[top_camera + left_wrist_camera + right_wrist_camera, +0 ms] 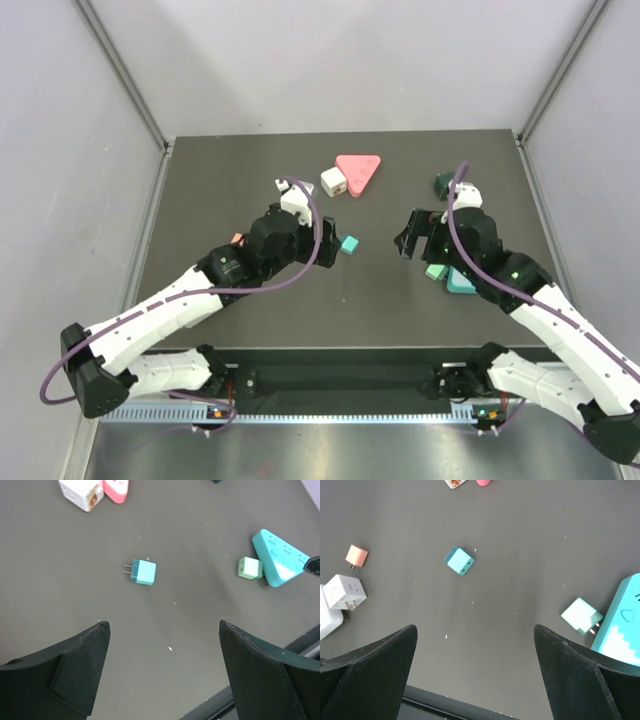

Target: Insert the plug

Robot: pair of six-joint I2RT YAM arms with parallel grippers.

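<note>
Nearest, along the front edge of the table, the bases of both arms. Left gripper spread wide above the dark surface, nothing between the fingers. Right gripper likewise wide apart and holding nothing. Just beyond the left gripper, lying flat: small teal plug, two prongs pointing left in the left wrist view, clear of both grippers and seated in no socket. Under the right arm, a pale green plug just beside a teal triangular socket block, prongs towards it. By the left arm, a small salmon plug and a white adapter. Farther back, a white cube adapter touching a pink triangular socket block; off to the right, a dark green piece, too small to identify
</note>
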